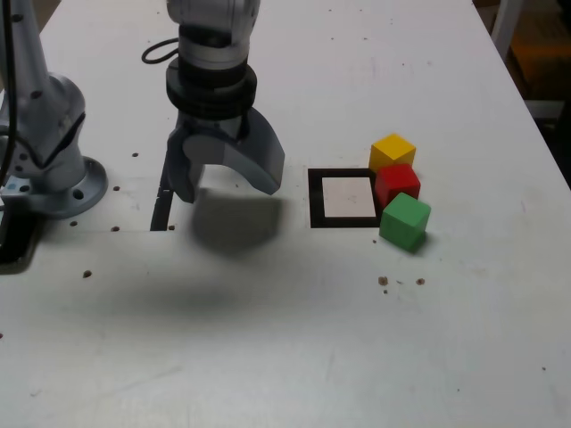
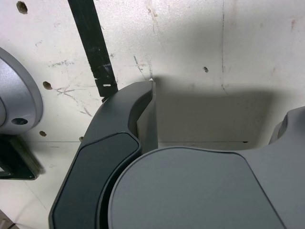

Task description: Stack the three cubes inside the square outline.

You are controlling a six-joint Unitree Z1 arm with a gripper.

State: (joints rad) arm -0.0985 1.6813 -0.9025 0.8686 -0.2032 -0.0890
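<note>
Three cubes sit bunched along the square outline's [image 1: 314, 198] right side in the exterior view: a yellow cube [image 1: 393, 151] farthest back, a red cube [image 1: 397, 183] in the middle and a green cube [image 1: 405, 220] nearest the front. The outline's white inside holds nothing. My gripper [image 1: 227, 185] hangs over the table well to the exterior view's left of the outline, pointing down, open wide, with nothing between its fingers. The wrist view shows the grey fingers [image 2: 119, 143] above the white table; no cube or outline appears there.
The arm's grey base [image 1: 53, 152] stands at the exterior view's left edge. A thin black strip [image 1: 162, 207] lies on the table under the gripper, also seen as the black strip [image 2: 93, 47] in the wrist view. Small dark specks [image 1: 384, 282] dot the white table [image 1: 312, 339].
</note>
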